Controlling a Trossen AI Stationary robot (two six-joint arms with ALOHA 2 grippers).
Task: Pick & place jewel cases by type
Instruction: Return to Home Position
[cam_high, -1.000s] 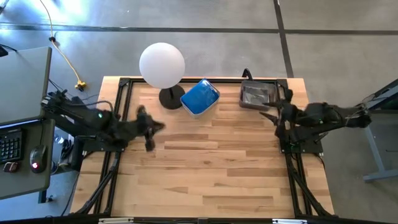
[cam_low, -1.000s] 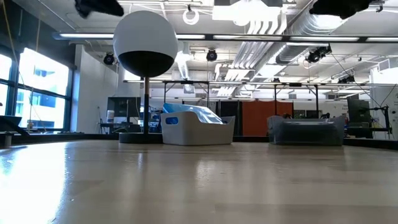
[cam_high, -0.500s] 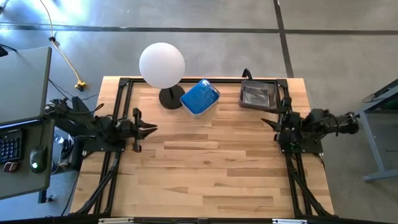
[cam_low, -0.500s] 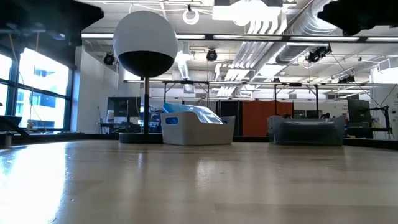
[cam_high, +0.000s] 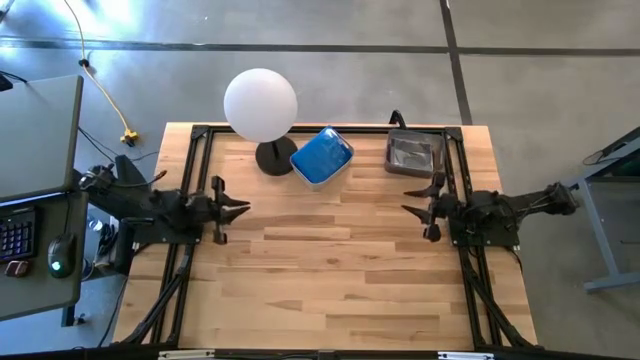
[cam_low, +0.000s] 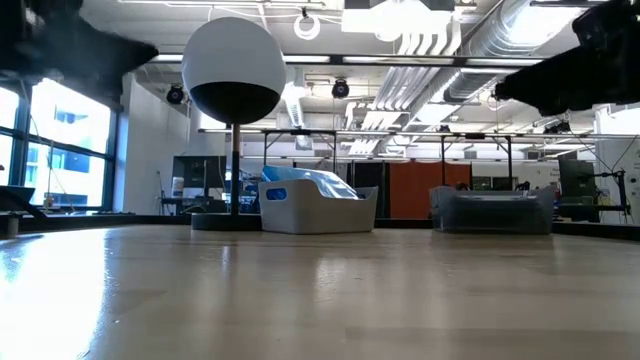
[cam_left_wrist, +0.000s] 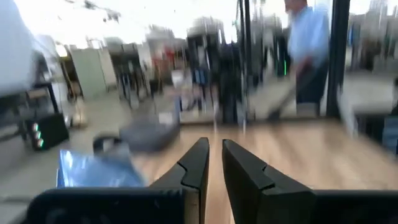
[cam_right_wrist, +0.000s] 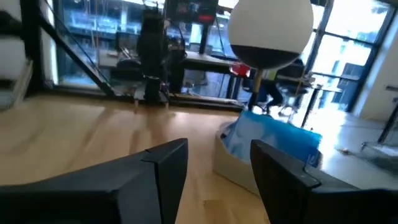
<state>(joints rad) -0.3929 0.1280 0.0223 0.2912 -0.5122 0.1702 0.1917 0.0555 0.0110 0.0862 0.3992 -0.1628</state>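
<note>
Left end effector (cam_left_wrist: 215, 144) hangs at the 9 o'clock edge of the surface (cam_high: 330, 290), its fingers nearly touching, only a slit between them, nothing held. Right end effector (cam_right_wrist: 219, 147) sits at 3 o'clock, fingers part open, empty. The high view looks into the tubs: blue jewel cases (cam_high: 322, 155) at 12 o'clock, dark jewel cases (cam_high: 413, 152) at 1 o'clock. The low view shows the white tub (cam_low: 318, 215) with blue poking above its rim, while the grey tub (cam_low: 492, 210) shows just its wall. A globe lamp (cam_high: 260, 103) stands at 11 o'clock. The left wrist view shows a blurred person (cam_left_wrist: 308, 43) beyond the surface.
</note>
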